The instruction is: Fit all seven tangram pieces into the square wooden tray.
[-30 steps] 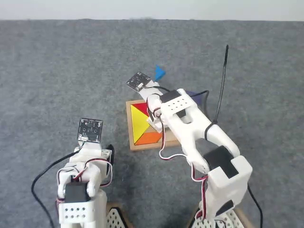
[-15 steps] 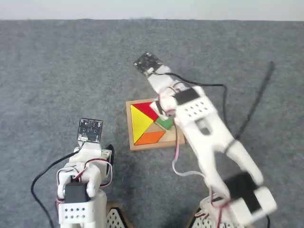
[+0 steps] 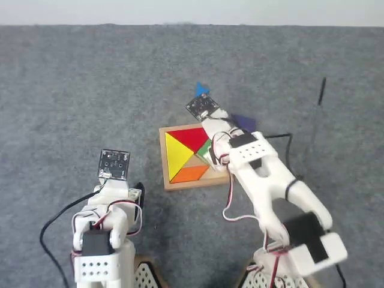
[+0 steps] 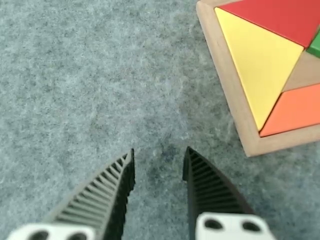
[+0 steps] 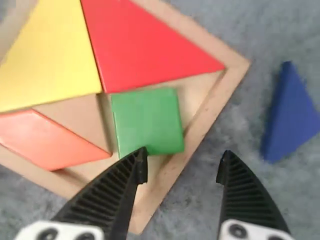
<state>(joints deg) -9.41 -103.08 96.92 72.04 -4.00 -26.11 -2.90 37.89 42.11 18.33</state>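
Observation:
The square wooden tray (image 3: pixel 165 167) lies mid-table. In it sit a yellow triangle (image 5: pixel 50 60), a red triangle (image 5: pixel 142 45), an orange parallelogram (image 5: pixel 50 142) and a green square (image 5: pixel 146 120); a bare triangular gap lies between the yellow, orange and green pieces. My right gripper (image 5: pixel 184 155) hangs open over the tray's right rim (image 5: pixel 210 115), one finger beside the green square, holding nothing. A blue triangle (image 5: pixel 290 120) lies on the carpet just outside that rim. Another small blue triangle (image 3: pixel 201 90) lies beyond the tray. My left gripper (image 4: pixel 159 152) is open over bare carpet, left of the tray (image 4: pixel 225 75).
Grey carpet covers the table. A dark purple piece (image 3: pixel 243 122) lies right of the tray's far corner, partly under the right arm. A thin black cable (image 3: pixel 318 114) runs at the right. The left arm's base stands at the near left.
The right arm swung out past the tray's far side, then drew back over its right edge. The green square, hidden a second ago, shows in the tray. The left arm stayed still.

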